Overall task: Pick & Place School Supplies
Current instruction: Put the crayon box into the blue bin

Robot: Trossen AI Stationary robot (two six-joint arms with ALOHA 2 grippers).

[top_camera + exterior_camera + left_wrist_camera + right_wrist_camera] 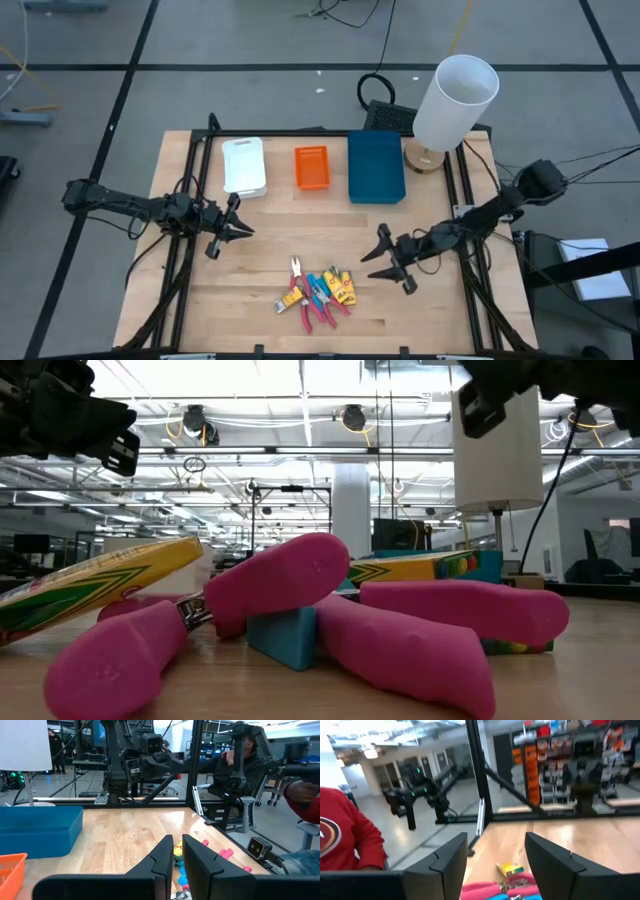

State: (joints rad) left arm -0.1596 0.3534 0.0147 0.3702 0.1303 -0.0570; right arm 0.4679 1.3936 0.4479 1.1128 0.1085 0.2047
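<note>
- High view shows the school supplies (318, 291) heaped in one small pile on the bare wood of the table (270, 240), ahead of and between the two sets of fingers; none of them lies in a tray.
- The pile holds pink-handled pliers (313, 305), yellow packets (343, 287) with dark print, and small light-blue pieces (287, 635); in the low view they lean on and overlap one another.
- The white tray (244, 165), orange tray (311, 167) and blue tray (375, 166) sit in a row at the far edge of the table, well apart from the pile, and all three look empty.
- The left gripper (236, 230) hangs over the table beside the pile's left flank, its fingers (165, 857) pressed nearly together with only a thin slit between them, and nothing in them.
- The right gripper (390, 260) hangs just to the right of the pile, its fingers (547, 857) spread apart and empty; in the right wrist view a yellow packet and the pink handles lie straight ahead between them.
- My judgement: the task is at its very start, with no item placed yet.
- Every piece is left to lift and carry to a tray; the right arm seems best poised for the first grasp, though the tangled handles may drag neighbours along.
</note>
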